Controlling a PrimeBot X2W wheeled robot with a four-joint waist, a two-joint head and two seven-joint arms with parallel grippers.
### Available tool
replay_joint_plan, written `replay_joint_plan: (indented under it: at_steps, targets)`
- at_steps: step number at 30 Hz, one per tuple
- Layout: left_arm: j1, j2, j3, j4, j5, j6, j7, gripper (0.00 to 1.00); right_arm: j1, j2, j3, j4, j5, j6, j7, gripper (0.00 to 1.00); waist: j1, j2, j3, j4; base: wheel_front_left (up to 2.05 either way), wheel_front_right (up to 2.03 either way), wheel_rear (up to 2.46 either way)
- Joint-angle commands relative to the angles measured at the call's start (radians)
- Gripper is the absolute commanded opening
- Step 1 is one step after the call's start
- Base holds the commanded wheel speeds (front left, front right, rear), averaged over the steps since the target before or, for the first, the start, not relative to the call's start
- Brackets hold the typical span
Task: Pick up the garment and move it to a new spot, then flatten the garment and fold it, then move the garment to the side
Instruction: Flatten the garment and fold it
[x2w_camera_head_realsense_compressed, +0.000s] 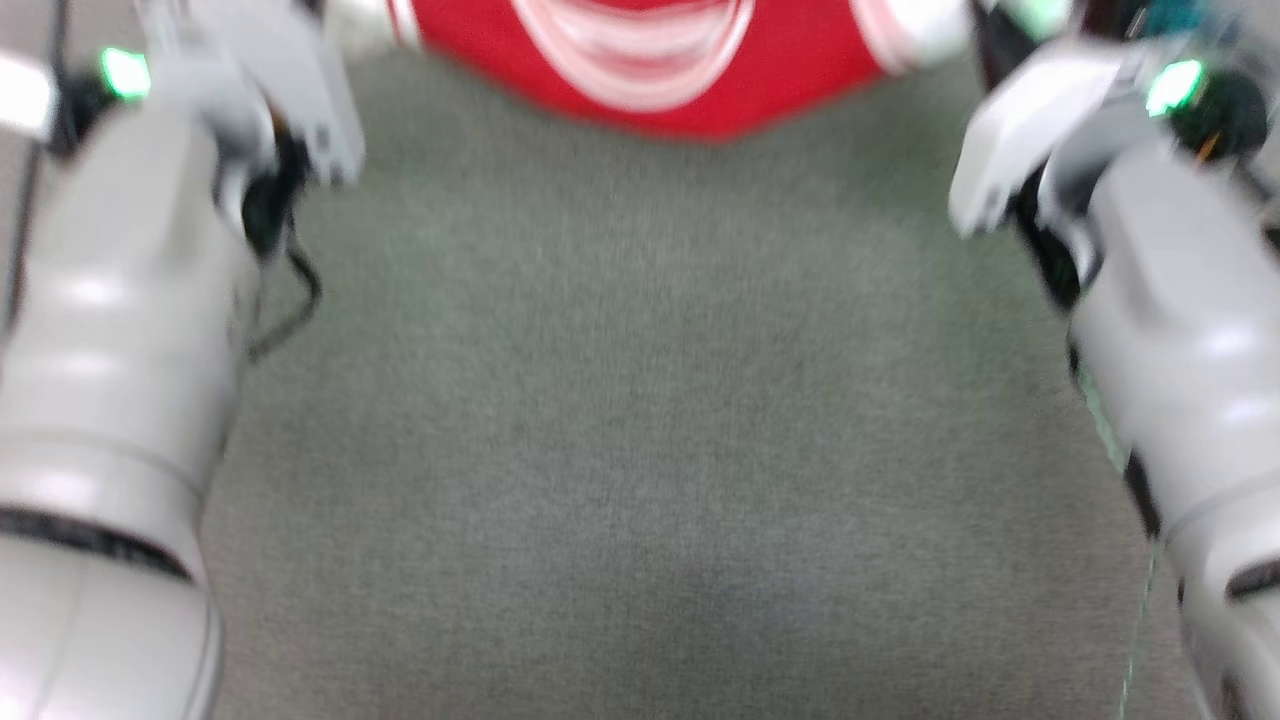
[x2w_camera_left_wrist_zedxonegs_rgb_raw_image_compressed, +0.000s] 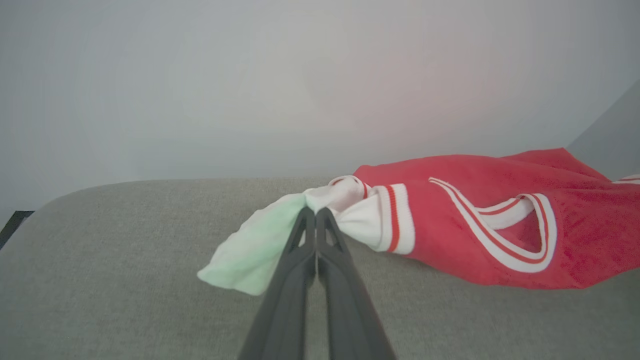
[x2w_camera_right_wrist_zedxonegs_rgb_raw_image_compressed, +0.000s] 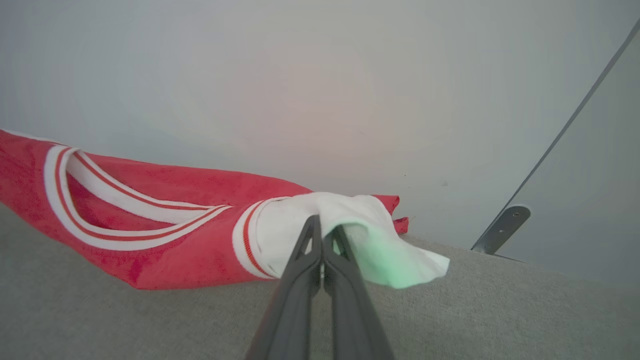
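Note:
The garment (x2w_camera_head_realsense_compressed: 690, 95) is a red jersey with white sleeves and red-and-white striped trim; it hangs in the air above the grey padded surface (x2w_camera_head_realsense_compressed: 650, 420), stretched between my two arms. In the left wrist view my left gripper (x2w_camera_left_wrist_zedxonegs_rgb_raw_image_compressed: 316, 214) is shut on a white sleeve of the garment (x2w_camera_left_wrist_zedxonegs_rgb_raw_image_compressed: 465, 235), whose red body trails off to the right. In the right wrist view my right gripper (x2w_camera_right_wrist_zedxonegs_rgb_raw_image_compressed: 324, 226) is shut on the other white sleeve, with the garment (x2w_camera_right_wrist_zedxonegs_rgb_raw_image_compressed: 165, 235) running off to the left. Any lettering on the jersey is hidden.
My two pale forearms flank the grey surface in the head view, left (x2w_camera_head_realsense_compressed: 120, 330) and right (x2w_camera_head_realsense_compressed: 1190, 330). A plain pale wall (x2w_camera_left_wrist_zedxonegs_rgb_raw_image_compressed: 300, 85) rises behind the surface. A grey metal bracket (x2w_camera_right_wrist_zedxonegs_rgb_raw_image_compressed: 500, 229) sits at the surface's far right corner.

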Motion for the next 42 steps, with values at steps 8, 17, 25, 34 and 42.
replay_joint_plan:
  at_steps: [8,17,25,34,42]
  targets:
    - [0.273,0.036,-0.010,-0.044,-0.037,-0.012,-0.051,0.00,0.374,-0.180,0.205,-0.331,0.338,-0.001,0.221,0.00,0.0000,0.0000,-0.224,-0.023,0.00,0.00,0.00]
    - [0.571,0.084,-0.007,-0.227,-0.082,0.010,-0.062,0.00,0.787,-0.451,0.172,-0.816,0.548,-0.002,0.452,0.00,0.0000,0.0000,-0.253,-0.017,0.00,0.00,0.00]
    - [0.870,0.135,-0.002,-0.603,-0.116,0.165,-0.004,0.00,1.055,-0.475,0.039,-1.101,0.533,-0.001,0.583,0.00,0.0000,0.0000,-0.224,-0.017,0.00,0.00,0.00]
    - [1.158,0.220,-0.004,-1.088,-0.150,0.388,0.120,0.00,1.198,-0.471,-0.046,-1.236,0.467,-0.001,0.704,0.00,0.0000,0.0000,-0.181,-0.025,0.00,0.00,0.00]
    - [1.251,0.279,-0.021,-1.296,-0.168,0.482,0.224,0.00,1.242,-0.503,-0.095,-1.265,0.421,-0.001,0.785,0.00,0.0000,0.0000,-0.157,-0.027,0.00,0.00,0.00]
